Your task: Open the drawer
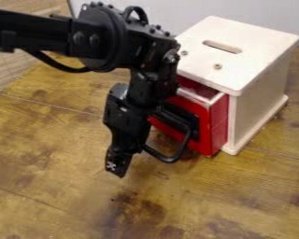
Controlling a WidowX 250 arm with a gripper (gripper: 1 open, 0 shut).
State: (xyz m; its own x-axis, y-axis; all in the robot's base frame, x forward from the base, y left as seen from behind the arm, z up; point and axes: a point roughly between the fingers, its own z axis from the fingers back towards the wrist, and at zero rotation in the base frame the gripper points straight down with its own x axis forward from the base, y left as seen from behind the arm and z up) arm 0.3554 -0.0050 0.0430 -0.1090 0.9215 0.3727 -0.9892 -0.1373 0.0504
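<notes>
A black robot arm is reaching in from the upper left, bending at a bulky round joint and pointing its tool (124,140) down toward the worktop (64,177). The worktop is showing worn brown wood with dark seams and stains. The tool is hanging just in front of the drawer (212,121), on the left side of the picture from it, and its lower end, bearing a small black-and-white patterned marker (111,166), is hovering low near the wood. The fingers are blending into one dark shape, so whether the tool is standing open or closed cannot be told, nor whether it is touching the handle.

The drawer is sitting in the cream-white box (258,93), its red front facing the lower left of the view. A big black loop handle (179,147) is jutting out from the front, just beside the tool, which is partly covering the drawer's left part. A pale inner edge is showing above the red front. The box is standing upright on the worktop, its top carrying a long slot and small round marks. A pale wall (177,11) is rising behind.
</notes>
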